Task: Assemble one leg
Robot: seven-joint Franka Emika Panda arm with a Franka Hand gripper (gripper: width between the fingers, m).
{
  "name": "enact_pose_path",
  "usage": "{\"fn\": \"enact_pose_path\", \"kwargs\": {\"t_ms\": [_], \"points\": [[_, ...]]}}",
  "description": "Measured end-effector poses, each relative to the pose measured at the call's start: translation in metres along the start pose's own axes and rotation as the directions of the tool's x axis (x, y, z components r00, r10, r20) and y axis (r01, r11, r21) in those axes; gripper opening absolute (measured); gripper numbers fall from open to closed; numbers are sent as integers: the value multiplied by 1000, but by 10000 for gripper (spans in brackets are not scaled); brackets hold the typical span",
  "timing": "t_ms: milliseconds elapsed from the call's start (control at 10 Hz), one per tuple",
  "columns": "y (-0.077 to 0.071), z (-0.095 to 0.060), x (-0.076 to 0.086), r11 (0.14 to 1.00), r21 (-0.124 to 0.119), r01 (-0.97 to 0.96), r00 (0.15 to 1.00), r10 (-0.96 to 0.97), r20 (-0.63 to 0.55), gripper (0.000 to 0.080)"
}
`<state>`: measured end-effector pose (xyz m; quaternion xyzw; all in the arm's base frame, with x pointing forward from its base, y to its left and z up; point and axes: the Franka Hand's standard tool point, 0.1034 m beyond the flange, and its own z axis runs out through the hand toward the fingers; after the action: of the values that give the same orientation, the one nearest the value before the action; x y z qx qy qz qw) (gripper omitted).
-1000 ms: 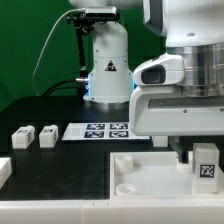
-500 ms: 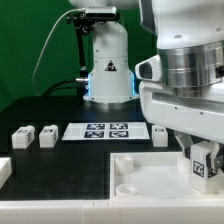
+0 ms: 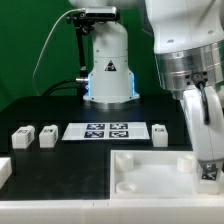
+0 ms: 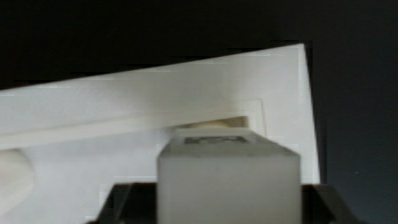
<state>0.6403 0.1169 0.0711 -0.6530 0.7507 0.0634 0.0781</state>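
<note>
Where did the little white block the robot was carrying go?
The leg is held in the end effector, over the white tray at the exterior view's right. In the wrist view it stands right above the tray's corner recess.

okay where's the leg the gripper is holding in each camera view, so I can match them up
Exterior view: the small white plastic leg with a black-and-white tag is at the exterior view's lower right, mostly hidden behind the gripper, over the large white square tray.
Wrist view: the leg fills the near foreground between the jaws.
Shared landmark: the tray.
</note>
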Motion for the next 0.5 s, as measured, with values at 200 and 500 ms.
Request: {"fn": "enact_pose_path", "kwargs": {"t_ms": [200, 500], "points": [[1, 1, 0, 994, -2, 113, 994, -113, -3, 513], [5, 3, -10, 832, -28, 554, 831, -555, -34, 642]]}}
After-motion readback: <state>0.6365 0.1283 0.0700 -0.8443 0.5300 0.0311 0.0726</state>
